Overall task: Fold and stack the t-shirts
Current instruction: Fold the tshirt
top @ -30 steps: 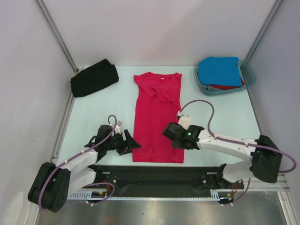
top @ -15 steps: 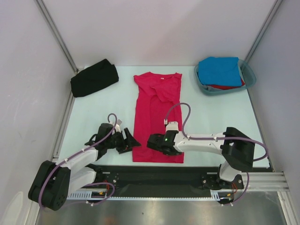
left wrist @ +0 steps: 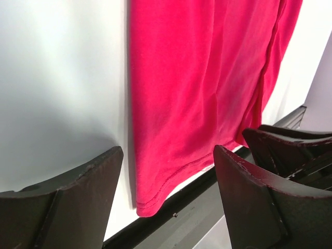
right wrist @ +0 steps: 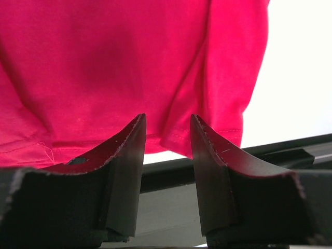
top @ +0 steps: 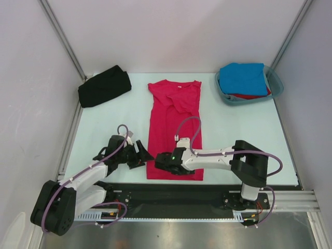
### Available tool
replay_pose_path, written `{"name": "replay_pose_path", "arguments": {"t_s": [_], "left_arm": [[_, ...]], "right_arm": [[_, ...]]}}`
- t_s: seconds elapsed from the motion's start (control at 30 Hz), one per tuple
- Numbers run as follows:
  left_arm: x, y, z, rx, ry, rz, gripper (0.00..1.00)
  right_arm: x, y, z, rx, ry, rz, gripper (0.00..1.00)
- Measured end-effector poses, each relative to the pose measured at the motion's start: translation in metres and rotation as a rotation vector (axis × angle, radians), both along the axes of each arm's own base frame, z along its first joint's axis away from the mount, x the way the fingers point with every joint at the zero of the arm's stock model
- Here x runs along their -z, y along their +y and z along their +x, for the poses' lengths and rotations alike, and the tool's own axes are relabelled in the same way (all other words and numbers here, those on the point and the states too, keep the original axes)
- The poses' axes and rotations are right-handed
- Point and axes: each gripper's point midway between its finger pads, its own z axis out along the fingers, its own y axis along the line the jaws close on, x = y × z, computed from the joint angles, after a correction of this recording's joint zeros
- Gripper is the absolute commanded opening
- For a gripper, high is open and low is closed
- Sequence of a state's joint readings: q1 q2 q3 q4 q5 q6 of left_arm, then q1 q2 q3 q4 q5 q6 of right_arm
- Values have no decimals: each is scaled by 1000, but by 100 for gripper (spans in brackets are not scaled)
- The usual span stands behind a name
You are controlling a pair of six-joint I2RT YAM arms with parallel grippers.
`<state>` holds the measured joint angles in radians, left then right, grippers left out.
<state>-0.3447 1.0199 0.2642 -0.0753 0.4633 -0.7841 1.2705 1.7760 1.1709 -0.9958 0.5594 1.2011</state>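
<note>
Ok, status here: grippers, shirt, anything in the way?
Left gripper open at near-left corner of crimson shirt. Right gripper open over near hem, nothing held. Shirt flat, sleeves folded in. Nothing blocking.

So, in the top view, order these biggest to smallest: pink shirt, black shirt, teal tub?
1. pink shirt, spread flat.
2. teal tub.
3. black shirt, folded flat, far across the worktop from the tub.

A crimson-pink shirt [top: 174, 129] lies flat down the middle of the pale worktop [top: 109, 124], collar toward the top. The left gripper [top: 144, 155] sits at its lower left edge and the right gripper [top: 160, 162] over its lower hem. A folded black shirt [top: 104, 86] lies upper left. Upper right, a teal tub [top: 277, 85] holds a blue shirt [top: 243, 78] on a red shirt [top: 249, 96].
</note>
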Motion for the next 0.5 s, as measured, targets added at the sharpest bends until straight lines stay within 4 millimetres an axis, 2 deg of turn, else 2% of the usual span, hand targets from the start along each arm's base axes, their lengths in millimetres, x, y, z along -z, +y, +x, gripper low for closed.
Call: {"name": "replay_pose_path", "arguments": {"t_s": [0.33, 0.5], "left_arm": [[0, 4, 0, -10, -14, 18, 80], [-1, 4, 0, -11, -16, 19, 80]], "right_arm": [[13, -9, -13, 41, 14, -69, 45], [17, -12, -15, 54, 16, -89, 40]]}}
